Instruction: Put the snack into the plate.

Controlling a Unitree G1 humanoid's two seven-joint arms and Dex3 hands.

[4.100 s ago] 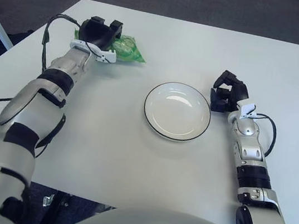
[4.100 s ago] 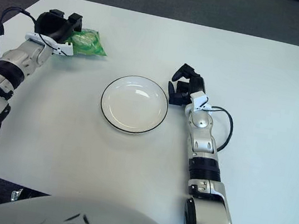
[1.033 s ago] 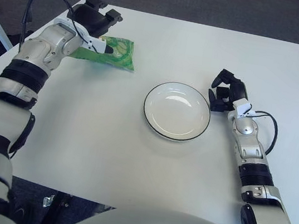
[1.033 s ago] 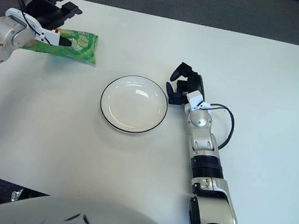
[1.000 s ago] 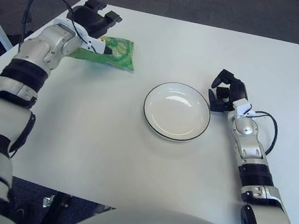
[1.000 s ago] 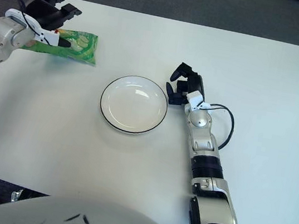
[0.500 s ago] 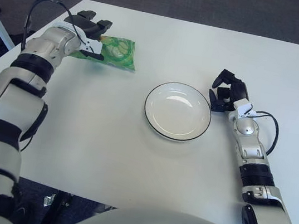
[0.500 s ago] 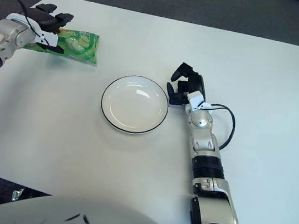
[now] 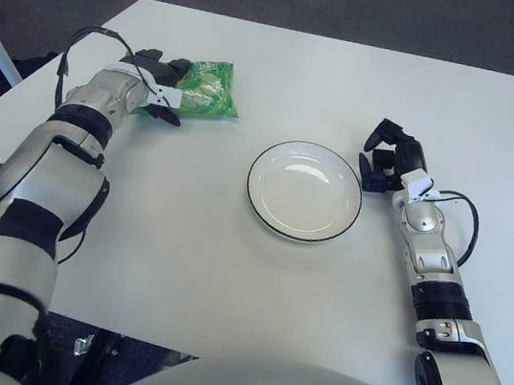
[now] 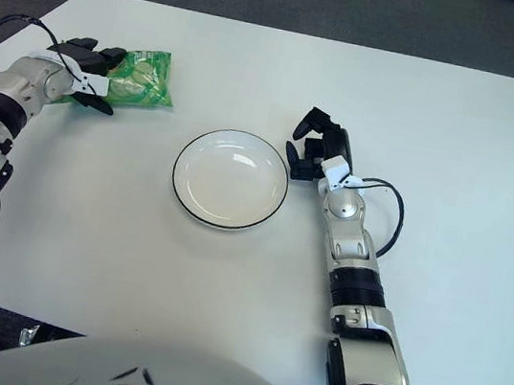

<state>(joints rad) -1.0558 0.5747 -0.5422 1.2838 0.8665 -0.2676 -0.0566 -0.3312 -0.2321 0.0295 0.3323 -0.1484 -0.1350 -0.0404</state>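
The snack is a green bag (image 9: 207, 89) at the far left of the white table (image 9: 224, 284). My left hand (image 9: 159, 87) is at the bag's left end, fingers over its top and thumb under it, closed on the bag. The white plate (image 9: 305, 191) with a dark rim sits empty in the middle, well to the right of the bag. My right hand (image 9: 388, 159) shows beside the plate's right rim with its fingers curled and nothing in them.
A black cable (image 9: 460, 223) loops by my right wrist, and another (image 9: 84, 41) arcs behind my left wrist. The table's left edge (image 9: 33, 72) drops to dark carpet close to my left forearm.
My left hand has come down onto the bag on the table. The bag now looks shorter and bunched. The right hand and plate have not moved.
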